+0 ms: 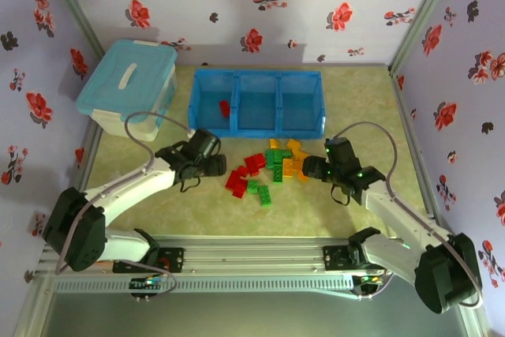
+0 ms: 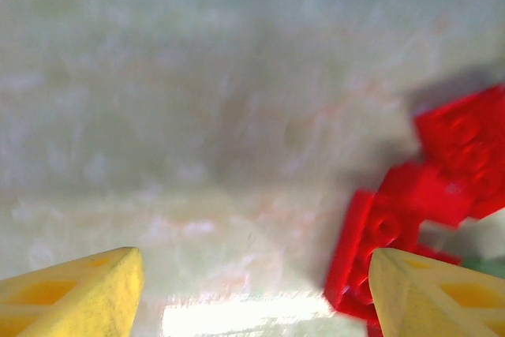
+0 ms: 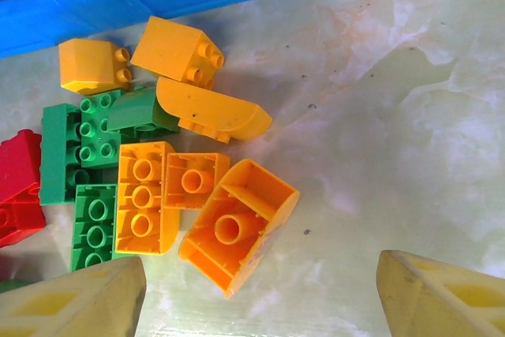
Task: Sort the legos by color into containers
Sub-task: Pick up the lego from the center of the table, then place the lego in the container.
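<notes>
Tabletop (image 1: 371,116) contents start at the far left with a pale blue lidded tub (image 1: 126,84), standing just beside the left end of the long bright blue tray (image 1: 256,130) at the back. The tray's left compartment (image 1: 211,116) holds one red brick (image 1: 225,108); I cannot make out any brick in the middle and right ones. In front of that left end, the left gripper (image 1: 221,166) points right toward the loose legos (image 1: 264,171), low over the table. Its wrist camera shows the yellow fingertips (image 2: 79,297) spread wide with only bare surface between them, and blurred red pieces (image 2: 426,195) just ahead of the right-hand finger. The legos lie in a heap near the tray's front wall: red bricks (image 1: 241,175) on the left side, green bricks (image 1: 264,187) in the middle, orange-yellow bricks (image 1: 288,159) on the right, many of them touching. One orange brick (image 3: 237,226) lies tilted with its hollow underside up. On the heap's right edge the right gripper (image 1: 306,168) faces left. Its jaws are also spread and hold nothing, and the overturned orange brick lies just ahead of the gap.
</notes>
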`<state>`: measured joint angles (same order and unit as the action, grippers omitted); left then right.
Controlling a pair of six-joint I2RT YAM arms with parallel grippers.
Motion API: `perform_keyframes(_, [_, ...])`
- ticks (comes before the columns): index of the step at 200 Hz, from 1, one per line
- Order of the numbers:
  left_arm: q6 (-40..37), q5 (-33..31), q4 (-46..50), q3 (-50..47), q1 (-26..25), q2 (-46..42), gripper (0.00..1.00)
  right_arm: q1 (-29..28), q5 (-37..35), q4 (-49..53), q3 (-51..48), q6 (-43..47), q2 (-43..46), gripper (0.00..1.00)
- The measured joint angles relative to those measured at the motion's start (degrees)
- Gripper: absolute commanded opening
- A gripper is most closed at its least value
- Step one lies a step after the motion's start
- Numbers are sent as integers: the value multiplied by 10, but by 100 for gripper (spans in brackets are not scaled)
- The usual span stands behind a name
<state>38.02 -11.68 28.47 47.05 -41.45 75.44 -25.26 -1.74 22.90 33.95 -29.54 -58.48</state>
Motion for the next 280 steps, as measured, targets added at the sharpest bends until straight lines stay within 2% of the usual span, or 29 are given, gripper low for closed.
perform_keyframes(22, [26, 4, -15, -48, -16, -15, 73, -12, 0, -1, 16, -1, -41, 77])
perform_keyframes(49, [52, 7, -38, -87, -23, -46, 72, -25, -3, -5, 28, -14, -101, 71])
perform_keyframes(109, [74, 7, -61, -127, -23, -115, 71, -26, -24, -56, 35, -51, -185, 69])
perform_keyframes(127, [80, 7, -66, -135, -23, -123, 70, -26, -23, -70, 35, -56, -215, 63])
perform_keyframes(143, [83, 7, -70, -140, -23, -125, 70, -26, -22, -78, 35, -60, -232, 50])
perform_keyframes(164, [86, 7, -71, -147, -23, -127, 69, -26, -22, -86, 35, -70, -231, 35])
perform_keyframes(186, [87, 7, -73, -153, -23, -132, 69, -28, -26, -82, 28, -80, -206, 28])
perform_keyframes(221, [87, 7, -76, -153, -23, -133, 68, -30, -43, -33, 31, -80, -103, 28])
perform_keyframes(244, [86, 7, -81, -153, -26, -134, 67, -30, -68, 6, 72, -67, -52, 30])
perform_keyframes(262, [86, 7, -84, -153, -32, -135, 67, -20, -75, 26, 141, -45, -71, 30])
perform_keyframes(280, [85, 2, -84, -153, -45, -136, 65, -5, -83, 36, 235, -19, -137, 30])
